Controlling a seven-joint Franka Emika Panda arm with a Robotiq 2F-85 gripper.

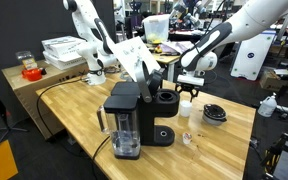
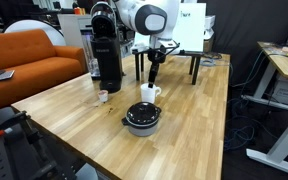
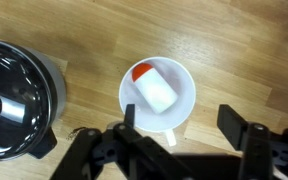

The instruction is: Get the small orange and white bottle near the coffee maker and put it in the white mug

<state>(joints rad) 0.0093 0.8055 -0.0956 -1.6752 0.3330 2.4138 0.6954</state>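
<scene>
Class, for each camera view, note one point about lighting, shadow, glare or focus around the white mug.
Wrist view: even light, the white mug and the bottle inside it sharp; the dark end effector near the lens looks soft; pale reflections streak the round black object. In both exterior views the mug is small and coarse.

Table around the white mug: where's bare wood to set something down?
Free: the wide strip of table between the white mug and the edge away from the coffee maker, and the near corner in front of the black round pot. Crowded: coffee maker, mug and pot cluster together, the open gripper over the mug.
</scene>
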